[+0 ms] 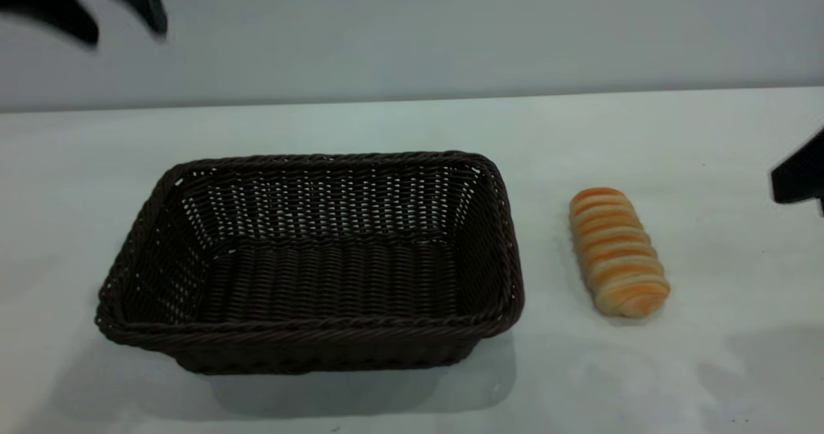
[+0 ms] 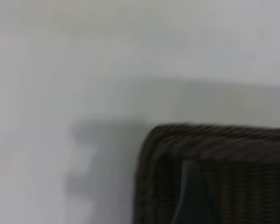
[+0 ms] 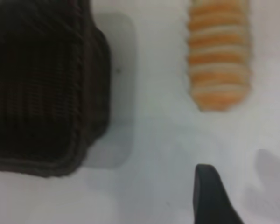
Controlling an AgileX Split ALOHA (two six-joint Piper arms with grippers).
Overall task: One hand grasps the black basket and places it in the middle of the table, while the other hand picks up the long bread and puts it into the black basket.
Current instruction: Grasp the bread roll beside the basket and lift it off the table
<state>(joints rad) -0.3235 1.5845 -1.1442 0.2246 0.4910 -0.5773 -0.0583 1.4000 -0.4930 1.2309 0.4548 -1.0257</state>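
Observation:
The black basket stands empty on the white table, left of the middle. The long bread lies on the table to the basket's right, a short gap apart. My left gripper hangs open and empty high above the table's far left, behind the basket's far left corner. The left wrist view shows one of its fingers over the basket's corner. My right gripper is open and empty above the table, short of the bread, with the basket's rim to the side. Part of it shows at the right edge.
The table's far edge meets a plain grey wall. Bare tabletop lies around the basket and the bread.

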